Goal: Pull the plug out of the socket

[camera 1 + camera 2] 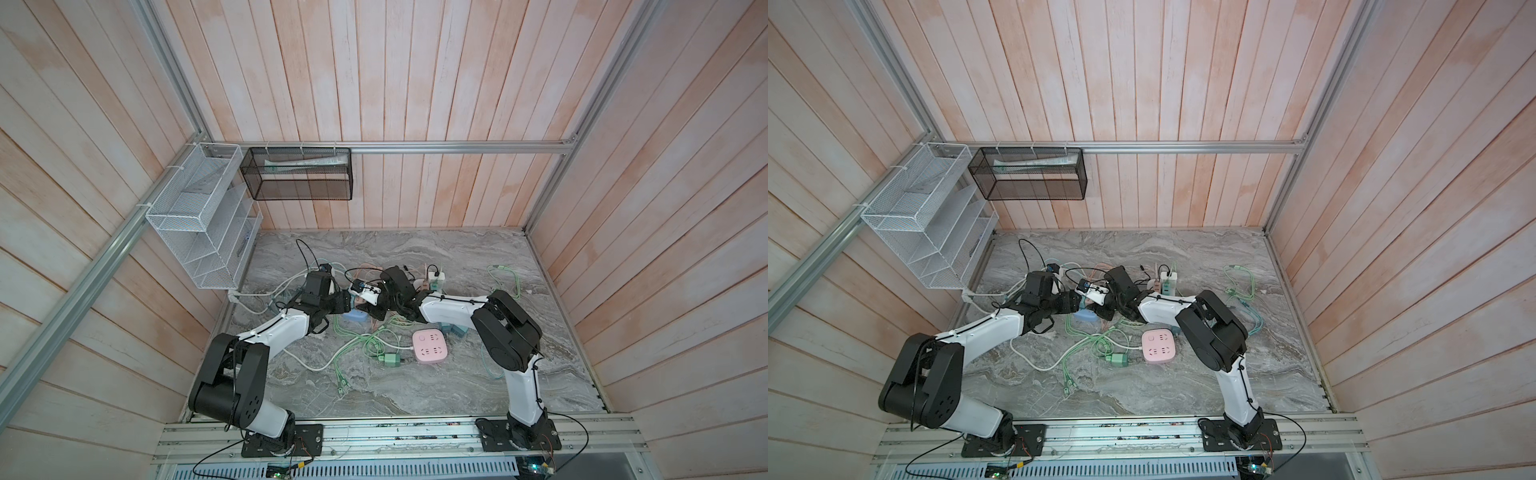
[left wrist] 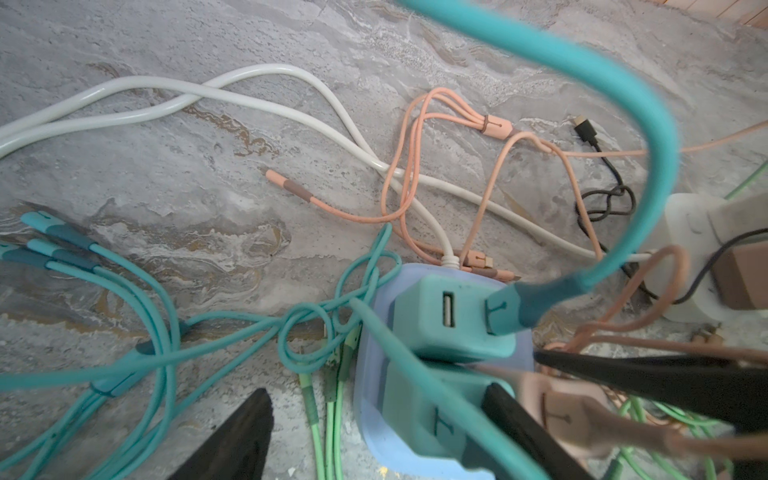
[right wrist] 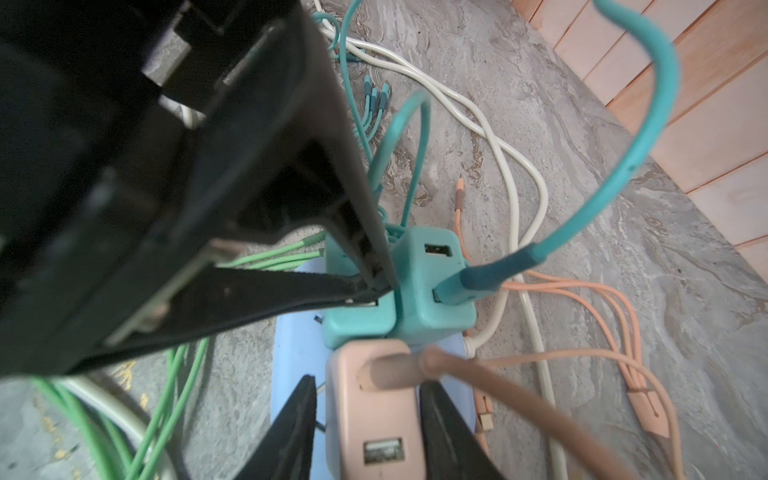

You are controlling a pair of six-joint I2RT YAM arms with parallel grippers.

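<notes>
Right jaws are straddling the pink plug (image 3: 370, 411), narrow with one side touching (can't tell if actually clamped), plug is sitting in the socket (image 3: 293, 336) on the surface (image 3: 582, 166), and left jaws are hanging wide around the teal plug (image 2: 415, 419) next to it.

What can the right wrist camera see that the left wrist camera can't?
Only the right wrist view shows the empty port on the pink plug. Only the left wrist view shows the black cable and the white socket block. Both views show the blue socket strip, the two teal plugs standing on it, and the white cord.
</notes>
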